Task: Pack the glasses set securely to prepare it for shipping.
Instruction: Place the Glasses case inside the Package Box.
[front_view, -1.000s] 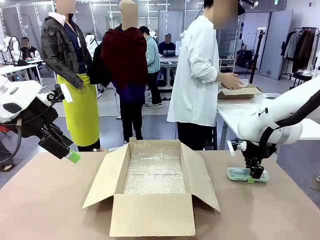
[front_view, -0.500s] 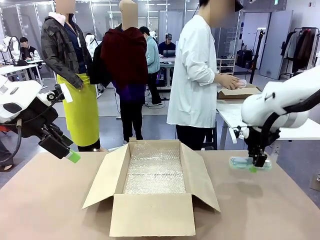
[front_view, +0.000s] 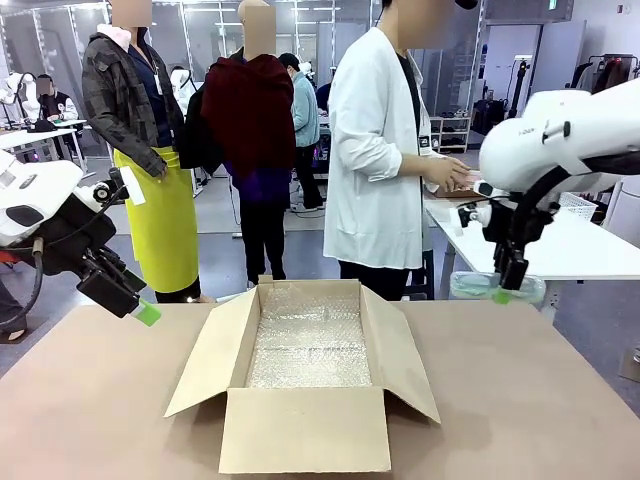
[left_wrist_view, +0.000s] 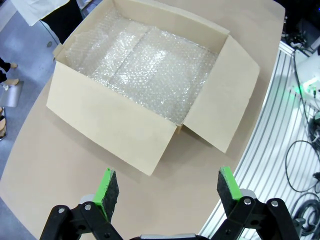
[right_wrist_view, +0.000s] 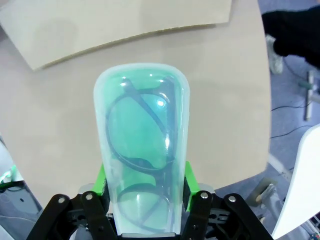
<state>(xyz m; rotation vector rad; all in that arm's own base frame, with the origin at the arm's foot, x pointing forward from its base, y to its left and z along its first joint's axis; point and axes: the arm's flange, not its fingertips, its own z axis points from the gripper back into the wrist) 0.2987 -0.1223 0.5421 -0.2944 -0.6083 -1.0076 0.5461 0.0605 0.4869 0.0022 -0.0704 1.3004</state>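
My right gripper (front_view: 503, 292) is shut on the mint green glasses case (front_view: 497, 288) and holds it in the air above the table's far right edge. In the right wrist view the translucent case (right_wrist_view: 143, 150) stands between the green pads (right_wrist_view: 188, 182), with dark spectacles visible inside. My left gripper (front_view: 140, 308) hovers open at the left, above the table, with nothing between its fingers (left_wrist_view: 106, 186). The person at the far side has a hand on something pinkish (front_view: 470, 182) at the side table; I cannot tell what it is.
An open cardboard box (front_view: 308, 385) lined with bubble wrap stands mid-table, flaps spread; it also shows below the left gripper (left_wrist_view: 150, 95). A white side table (front_view: 560, 250) stands behind the right arm. Bare tabletop lies on both sides of the box.
My right gripper has lifted the mint green case off the table and raised it. The person has turned and shifted left. The left arm has not moved.
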